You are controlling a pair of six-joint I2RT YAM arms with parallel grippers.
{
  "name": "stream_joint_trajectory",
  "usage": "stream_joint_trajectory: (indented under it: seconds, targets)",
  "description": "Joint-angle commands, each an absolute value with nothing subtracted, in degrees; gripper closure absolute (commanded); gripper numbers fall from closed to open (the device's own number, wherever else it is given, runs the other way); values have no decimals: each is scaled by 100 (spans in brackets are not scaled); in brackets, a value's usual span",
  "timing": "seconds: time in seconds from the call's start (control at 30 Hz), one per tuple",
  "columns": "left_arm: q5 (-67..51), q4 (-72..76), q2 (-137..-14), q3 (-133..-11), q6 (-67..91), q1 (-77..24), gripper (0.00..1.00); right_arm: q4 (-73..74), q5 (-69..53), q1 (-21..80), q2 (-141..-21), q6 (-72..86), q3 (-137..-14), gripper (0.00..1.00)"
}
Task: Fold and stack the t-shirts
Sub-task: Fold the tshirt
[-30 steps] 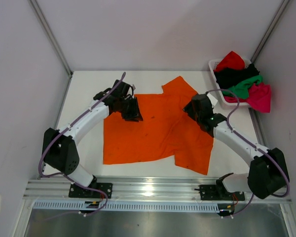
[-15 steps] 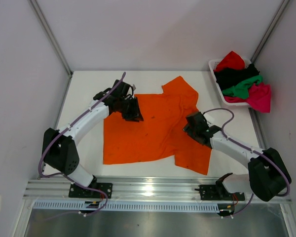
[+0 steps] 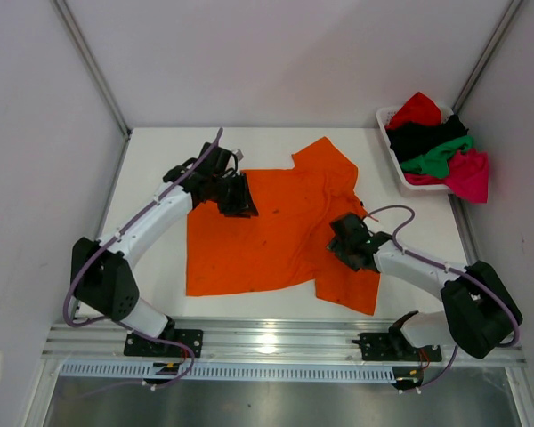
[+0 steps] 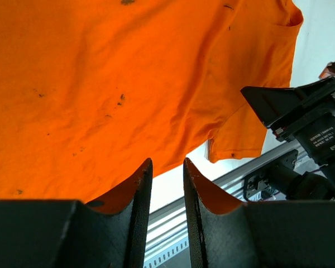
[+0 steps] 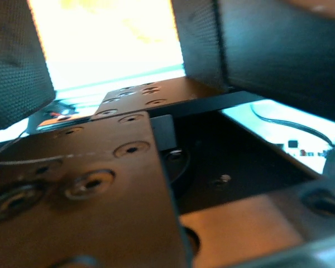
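A bright orange t-shirt [image 3: 276,240] lies spread flat on the white table, one sleeve pointing to the back. My left gripper [image 3: 240,200] hovers over its back left part. In the left wrist view the left gripper [image 4: 166,164] shows a narrow gap with nothing in it, and orange t-shirt [image 4: 128,84] lies beyond. My right gripper [image 3: 343,245] is low on the shirt's right side. In the right wrist view the right gripper [image 5: 111,44] has its fingers [image 5: 201,39] wide apart, with only a bright white-yellow blur between them.
A white basket [image 3: 384,116] at the back right holds a red t-shirt [image 3: 416,108], a black one [image 3: 423,135], a green one [image 3: 440,156] and a pink one [image 3: 470,173] hanging over its edge. The metal rail [image 3: 276,338] runs along the near edge.
The right arm has swung toward the near edge, bringing its gripper down onto the shirt's right side. The left gripper has hardly moved.
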State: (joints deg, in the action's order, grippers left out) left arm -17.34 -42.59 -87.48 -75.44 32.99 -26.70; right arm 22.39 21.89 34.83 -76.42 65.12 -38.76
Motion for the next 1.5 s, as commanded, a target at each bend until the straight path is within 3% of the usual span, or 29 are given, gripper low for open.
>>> stream_joint_trajectory:
  seconds: [0.0, 0.9, 1.0, 1.23, 1.47]
  targets:
    - [-1854, -4219, -8473, -7629, 3331, -2654, 68, 2566, 2057, 3524, -7682, 6908, -3710, 38]
    - [-1810, -4316, -8253, -7585, 3287, -2654, 68, 3595, 2082, 3656, -6188, 7823, -2777, 39]
    - [-1811, -4280, -8253, -7559, 3278, -2654, 68, 3332, 2258, 3761, -6065, 7428, -2786, 39]
    - [-1846, -4149, -8367, -7418, 3305, -2654, 67, 1197, 3374, 4236, -5388, 5574, -2636, 37]
    - [-1863, -4078, -8499, -7392, 3348, -2654, 67, 124, 3762, 4132, -6238, 4247, -3416, 36]
